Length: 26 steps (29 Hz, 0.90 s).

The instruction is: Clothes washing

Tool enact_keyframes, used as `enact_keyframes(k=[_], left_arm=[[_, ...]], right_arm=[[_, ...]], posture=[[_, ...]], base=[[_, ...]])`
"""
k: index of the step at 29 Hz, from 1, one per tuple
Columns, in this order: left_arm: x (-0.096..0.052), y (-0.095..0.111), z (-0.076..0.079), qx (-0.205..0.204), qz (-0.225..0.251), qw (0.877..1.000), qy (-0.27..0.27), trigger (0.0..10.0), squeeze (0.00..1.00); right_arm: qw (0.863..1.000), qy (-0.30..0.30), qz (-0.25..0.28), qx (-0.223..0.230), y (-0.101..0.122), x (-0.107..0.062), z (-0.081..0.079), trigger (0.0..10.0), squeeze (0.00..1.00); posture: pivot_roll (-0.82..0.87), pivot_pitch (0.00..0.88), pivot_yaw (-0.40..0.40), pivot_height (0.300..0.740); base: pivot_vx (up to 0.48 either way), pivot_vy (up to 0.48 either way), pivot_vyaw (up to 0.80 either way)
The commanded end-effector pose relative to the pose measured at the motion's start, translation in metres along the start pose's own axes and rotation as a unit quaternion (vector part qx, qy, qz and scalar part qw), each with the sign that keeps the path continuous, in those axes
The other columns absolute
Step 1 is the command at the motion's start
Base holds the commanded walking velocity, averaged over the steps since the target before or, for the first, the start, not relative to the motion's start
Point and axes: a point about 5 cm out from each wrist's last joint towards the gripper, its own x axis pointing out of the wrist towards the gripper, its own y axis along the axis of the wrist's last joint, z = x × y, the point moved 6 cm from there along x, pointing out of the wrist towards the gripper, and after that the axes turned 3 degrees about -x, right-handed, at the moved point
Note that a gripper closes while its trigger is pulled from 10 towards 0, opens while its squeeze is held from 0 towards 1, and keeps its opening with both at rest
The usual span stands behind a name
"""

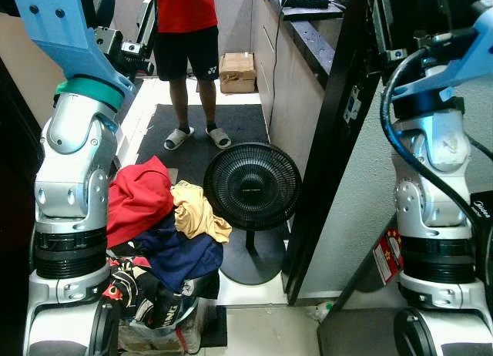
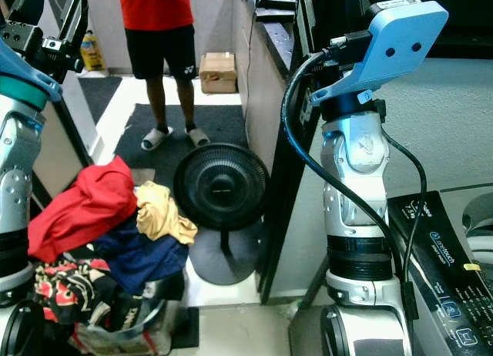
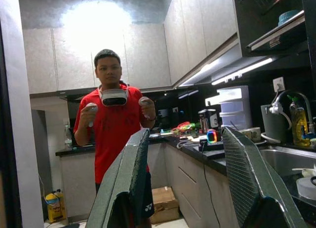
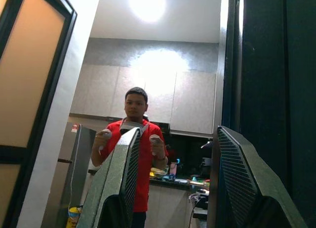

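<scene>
A heap of clothes fills a basket on the floor at my lower left: a red garment, a yellow one and a navy one on top, with patterned red-and-black fabric underneath. My left gripper is raised high above the heap, open, nothing between its fingers. My right gripper is also held up at the right, open and empty, close to a black door frame. A washing machine panel sits at my lower right.
A black floor fan stands right of the clothes, in front of the door frame. A person in a red shirt and slippers stands on a dark mat, holding controllers. Behind are a cardboard box and a kitchen counter.
</scene>
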Motion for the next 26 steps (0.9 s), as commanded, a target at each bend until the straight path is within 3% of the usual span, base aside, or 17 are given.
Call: enact_keyframes(k=[1, 26], left_arm=[[-0.0004, -0.0027, -0.0011, 0.002, -0.008, 1.0, -0.001, 10.0, 0.0], [-0.001, -0.0054, 0.0024, 0.003, -0.011, 1.0, -0.004, 10.0, 0.0]], right_arm=[[1.0, 0.003, 0.007, -0.004, 0.0047, 0.0012, -0.0013, 10.0, 0.0], [1.0, 0.008, -0.001, -0.005, 0.0015, -0.0012, -0.004, 10.0, 0.0]], posture=[[0.02, 0.0, 0.042, 0.74], [0.02, 0.0, 0.041, 0.74]], base=[[0.0, 0.0, 0.0], [0.0, 0.0, 0.0]])
